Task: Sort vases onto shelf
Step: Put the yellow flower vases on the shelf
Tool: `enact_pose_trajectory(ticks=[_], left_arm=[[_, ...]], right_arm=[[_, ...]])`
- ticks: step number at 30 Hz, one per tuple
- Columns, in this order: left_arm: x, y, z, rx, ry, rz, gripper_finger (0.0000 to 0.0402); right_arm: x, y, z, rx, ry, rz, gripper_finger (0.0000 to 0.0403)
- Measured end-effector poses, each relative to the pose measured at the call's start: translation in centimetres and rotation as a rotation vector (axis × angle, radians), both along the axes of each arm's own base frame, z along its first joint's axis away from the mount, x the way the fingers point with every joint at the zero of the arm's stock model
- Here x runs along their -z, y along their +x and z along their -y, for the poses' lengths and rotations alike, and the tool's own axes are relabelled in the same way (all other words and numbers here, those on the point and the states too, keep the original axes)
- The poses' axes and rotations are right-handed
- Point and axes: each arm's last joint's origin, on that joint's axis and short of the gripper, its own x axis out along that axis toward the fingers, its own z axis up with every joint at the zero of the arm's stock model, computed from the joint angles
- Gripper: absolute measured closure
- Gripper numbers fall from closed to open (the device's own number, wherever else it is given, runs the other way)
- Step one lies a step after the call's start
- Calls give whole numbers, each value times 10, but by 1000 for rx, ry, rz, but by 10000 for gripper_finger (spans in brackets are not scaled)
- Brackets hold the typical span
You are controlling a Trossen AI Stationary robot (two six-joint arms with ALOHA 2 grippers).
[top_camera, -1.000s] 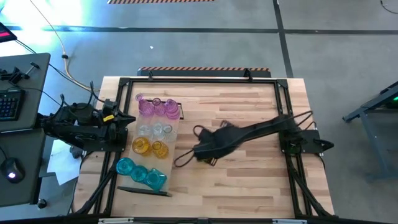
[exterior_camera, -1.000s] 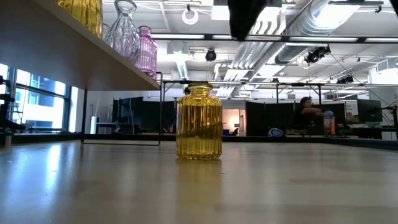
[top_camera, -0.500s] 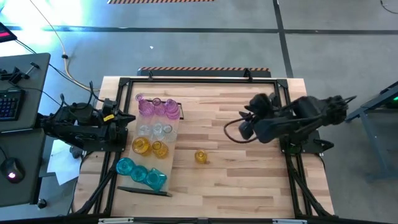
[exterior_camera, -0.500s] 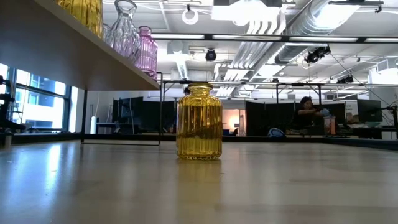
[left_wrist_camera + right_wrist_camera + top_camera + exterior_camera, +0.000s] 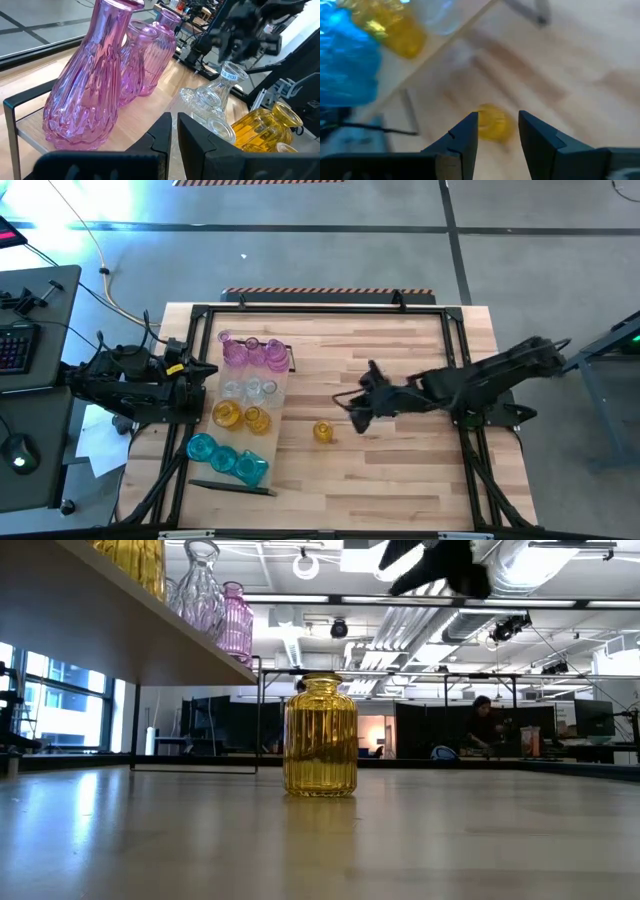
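Amber vase (image 5: 323, 431), mid-table, unshelved: your right gripper (image 5: 358, 417), fingers apart, approaches; next, straddle and clamp.

The landmark is the lone amber vase (image 5: 323, 431) standing on the tabletop (image 5: 400, 480). The high camera looks straight down from well above it, taking in the whole table, both arms and the shelf (image 5: 243, 412). The low camera sits at tabletop height close to the same vase (image 5: 320, 736), facing level across the table into the room, with the shelf's (image 5: 110, 635) underside beside it. The right wrist camera looks down on that vase (image 5: 493, 122) from near, past its own fingers. The left wrist camera sits close against the shelf's pink vases (image 5: 100, 75), looking along the row, the vase unseen.
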Motion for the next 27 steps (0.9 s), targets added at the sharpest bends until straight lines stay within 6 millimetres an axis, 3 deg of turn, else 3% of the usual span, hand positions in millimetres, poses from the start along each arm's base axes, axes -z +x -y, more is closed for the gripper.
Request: enact_pose_trajectory(ticks=[3,7,15,27], left_arm=[[0,0,0,-1,-4,0,380],[0,0,0,-1,-7,-1,380],[0,0,0,1,8,-3,380],[0,0,0,1,10,-4,380]], right_arm=[[21,12,6,-27,42,16,279],[28,25,13,-20,57,12,279],[67,53,7,-109,134,-57,279],[87,69,2,-123,197,-45,279]])
